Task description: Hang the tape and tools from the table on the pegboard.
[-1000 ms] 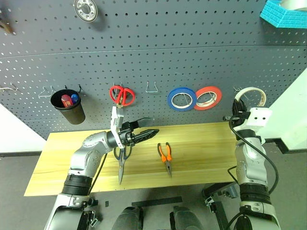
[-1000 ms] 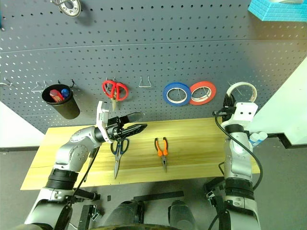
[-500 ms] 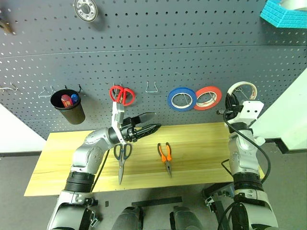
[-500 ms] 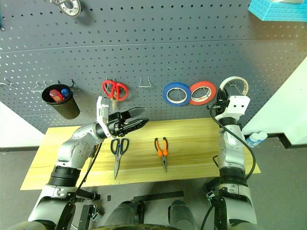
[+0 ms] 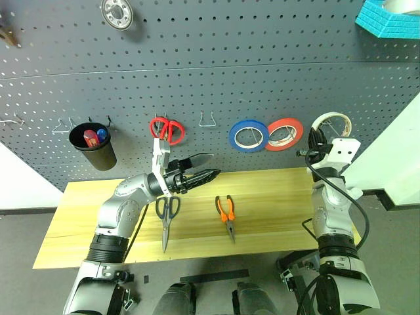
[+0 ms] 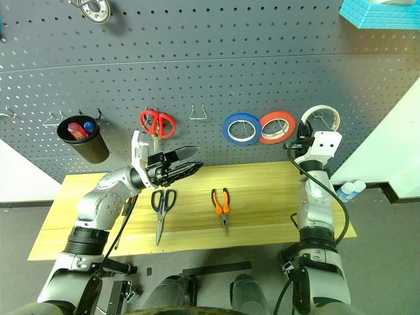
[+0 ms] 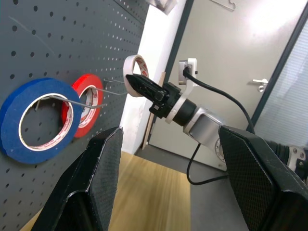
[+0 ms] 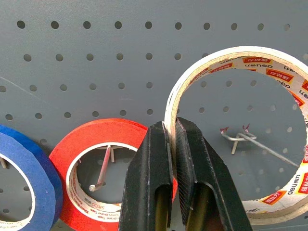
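Whitish tape clamped in right end effector, left end effector apart

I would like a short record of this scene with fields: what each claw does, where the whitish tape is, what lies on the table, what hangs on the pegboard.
right claw: shut on the rim of the whitish tape, held up in front of a bare hook on the pegboard
left claw: open, holding nothing, above the table
on table: dark-handled scissors, orange pliers
on pegboard: red scissors, blue tape roll, red tape roll, black cup
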